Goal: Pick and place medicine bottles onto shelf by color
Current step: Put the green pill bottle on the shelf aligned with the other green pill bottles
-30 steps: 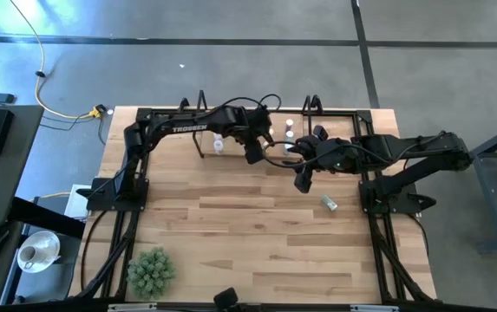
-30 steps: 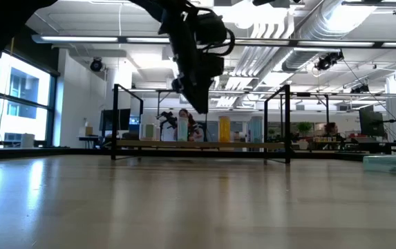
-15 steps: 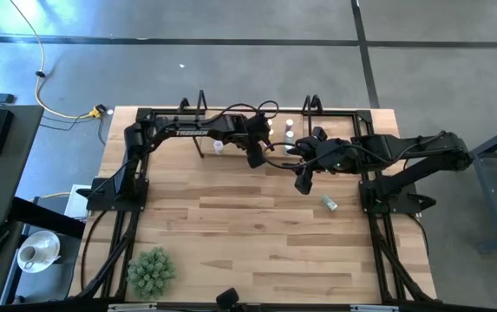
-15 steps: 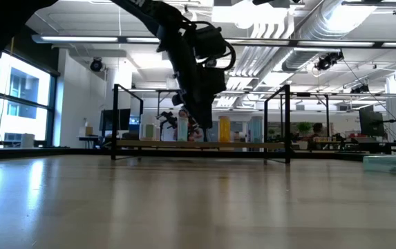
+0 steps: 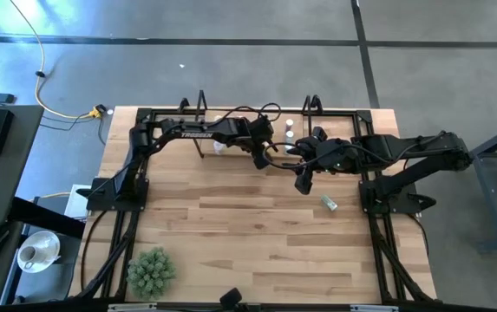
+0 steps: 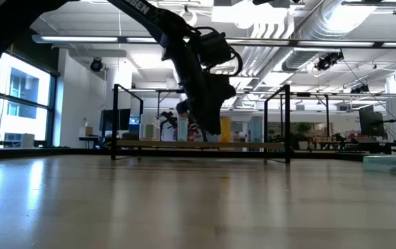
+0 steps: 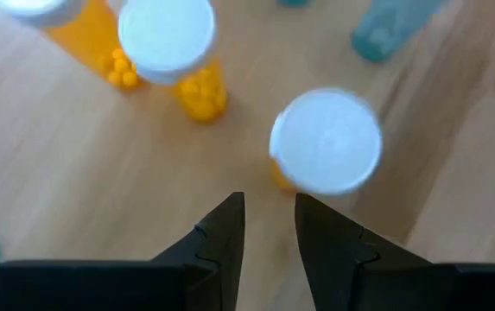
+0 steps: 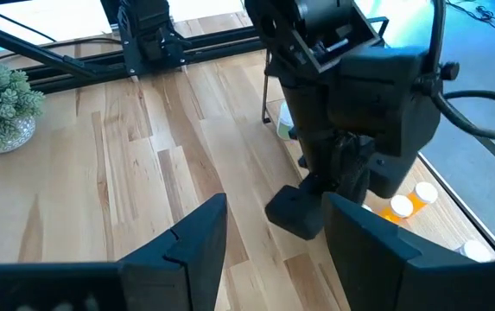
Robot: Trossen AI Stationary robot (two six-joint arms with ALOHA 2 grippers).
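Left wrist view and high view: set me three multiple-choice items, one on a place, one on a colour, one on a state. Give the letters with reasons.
1. On the high view, where does the green spiky plant ball sit?
A. on the shelf
B. near the table's front-left corner
C. under the right arm

2. What colour is the cap of the pill bottle just ahead of the left pincer?
A. white
B. red
C. black

3. What is the right pincer holding?
A. a teal bottle
B. an orange bottle
C. nothing

Key: 1 B, it stands alone low on the left of the tabletop; 2 A, a round white cap shows from above; 3 C, its fingers stand apart with bare table between.
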